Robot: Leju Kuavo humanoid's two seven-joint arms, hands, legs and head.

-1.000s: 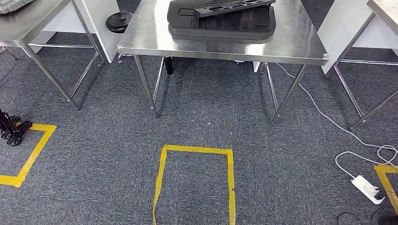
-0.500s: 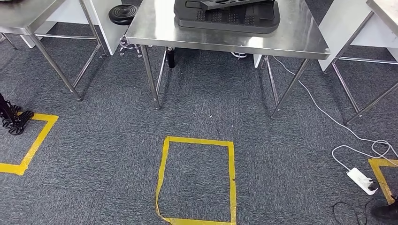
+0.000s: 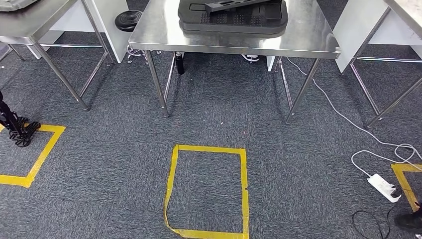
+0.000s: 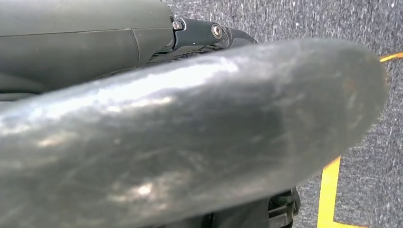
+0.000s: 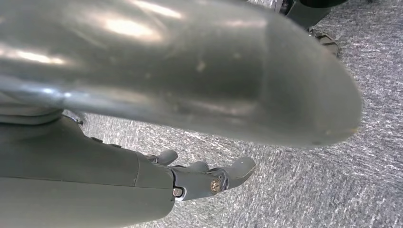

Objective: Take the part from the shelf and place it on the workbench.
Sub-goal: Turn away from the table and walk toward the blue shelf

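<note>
A long black part [image 3: 238, 5] lies across a black tray [image 3: 234, 24] on the steel tabletop [image 3: 311, 39]; whether it is the task's part I cannot tell, and no shelf is in sight. In front of the tabletop a yellow tape square [image 3: 172, 179] marks the carpet. The right hand [image 5: 157, 180] hangs over the floor, its fingers [image 5: 240, 167] loosely spread and holding nothing. The left hand [image 4: 190, 137] hides its fingers behind the thumb, so I cannot tell their state. This looks like the walking step; next, probably find the shelf.

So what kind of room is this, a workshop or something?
Probably a workshop or robot test lab: stainless steel workbenches on grey carpet, yellow tape squares marking floor spots, and a power strip trailing a white cable.
</note>
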